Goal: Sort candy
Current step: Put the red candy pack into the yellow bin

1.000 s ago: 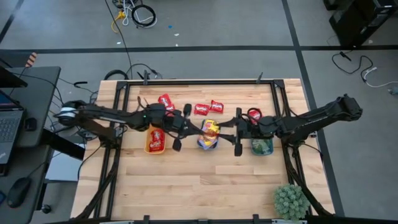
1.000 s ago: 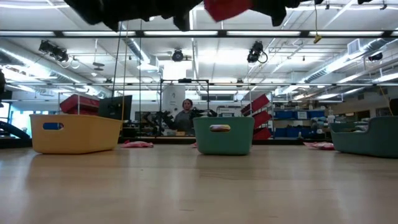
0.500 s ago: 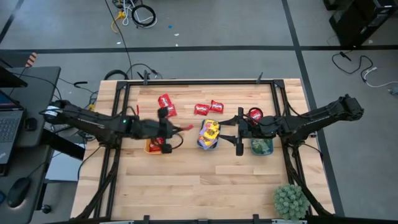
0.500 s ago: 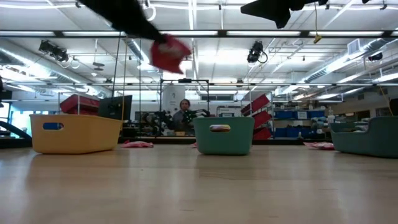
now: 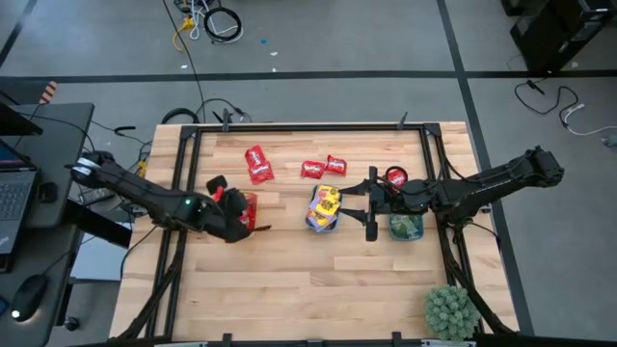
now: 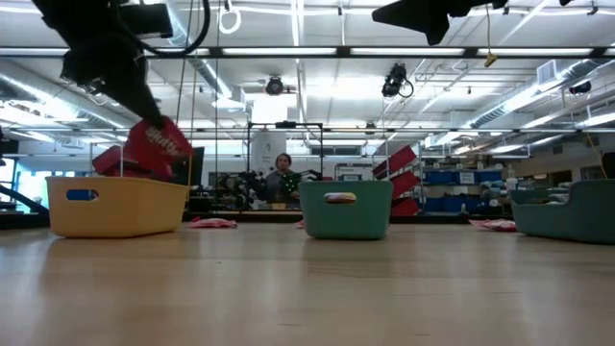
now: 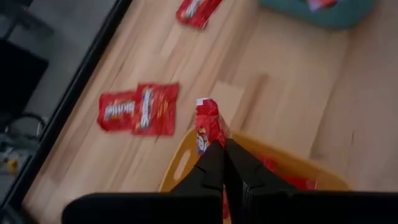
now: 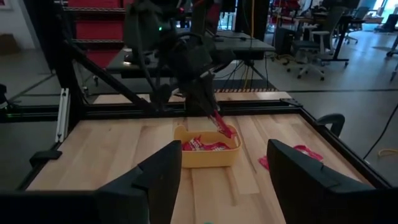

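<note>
The left pincer (image 5: 243,214) is pinching a red candy packet (image 7: 209,126) over the yellow tray (image 8: 208,153), presumably to drop it among the red ones lying inside. Loose red packets (image 5: 257,162) are lying on the bench (image 5: 308,280) behind the trays, not yet sorted. The middle tray (image 5: 324,220) is holding yellow candy (image 5: 326,200). The right pincer (image 5: 370,204) is hovering with fingers spread between that tray and the right-hand teal tray (image 5: 406,227), probably ready for another packet.

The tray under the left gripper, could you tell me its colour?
Yellow-orange tray, clearest in the right wrist view.
</note>
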`<control>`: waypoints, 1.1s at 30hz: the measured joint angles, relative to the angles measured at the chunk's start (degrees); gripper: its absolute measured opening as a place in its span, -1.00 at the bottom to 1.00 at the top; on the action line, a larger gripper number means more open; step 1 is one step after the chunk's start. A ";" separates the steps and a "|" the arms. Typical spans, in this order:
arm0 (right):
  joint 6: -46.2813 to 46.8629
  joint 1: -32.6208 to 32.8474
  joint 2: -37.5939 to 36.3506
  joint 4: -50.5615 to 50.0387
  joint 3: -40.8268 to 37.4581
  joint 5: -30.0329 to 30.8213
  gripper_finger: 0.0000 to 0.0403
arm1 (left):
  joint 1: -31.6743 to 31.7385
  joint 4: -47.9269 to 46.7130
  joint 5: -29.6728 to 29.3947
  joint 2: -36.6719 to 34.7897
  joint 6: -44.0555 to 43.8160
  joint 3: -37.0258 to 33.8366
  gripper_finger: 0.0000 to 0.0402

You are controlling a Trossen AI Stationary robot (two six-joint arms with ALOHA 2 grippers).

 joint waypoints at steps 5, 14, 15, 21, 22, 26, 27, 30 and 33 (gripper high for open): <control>0.00 0.00 0.00 -0.12 0.00 -0.02 0.09 | 0.11 -5.11 0.02 2.28 -4.40 0.00 -1.00; 0.00 0.00 0.02 -0.17 0.00 -0.02 0.08 | 0.65 -7.48 2.22 9.64 -6.44 -0.04 -1.00; 0.00 0.00 0.02 -0.18 0.00 -0.02 0.08 | 0.93 -7.49 2.73 10.52 -6.43 -0.05 -1.00; 0.00 0.00 0.02 -0.21 0.00 -0.04 0.07 | 1.64 -4.24 7.29 14.06 -0.36 -0.07 -0.82; -0.01 0.00 0.02 -0.19 0.00 -0.04 0.07 | 1.64 -3.20 7.83 14.30 0.85 -0.07 -0.76; -0.02 -0.02 0.02 -0.21 0.00 -0.04 0.09 | 1.66 0.52 9.85 14.37 4.41 0.16 -0.51; -0.02 -0.02 0.02 -0.21 0.00 -0.04 0.09 | 1.66 0.42 10.13 14.40 4.68 0.70 -0.45; -0.02 -0.02 0.02 -0.25 0.00 -0.05 0.10 | 1.66 -1.07 10.18 14.40 4.76 3.11 -0.28; -0.02 -0.02 0.02 -0.33 0.00 -0.06 0.09 | 1.64 -3.87 10.20 14.40 4.83 6.03 -0.18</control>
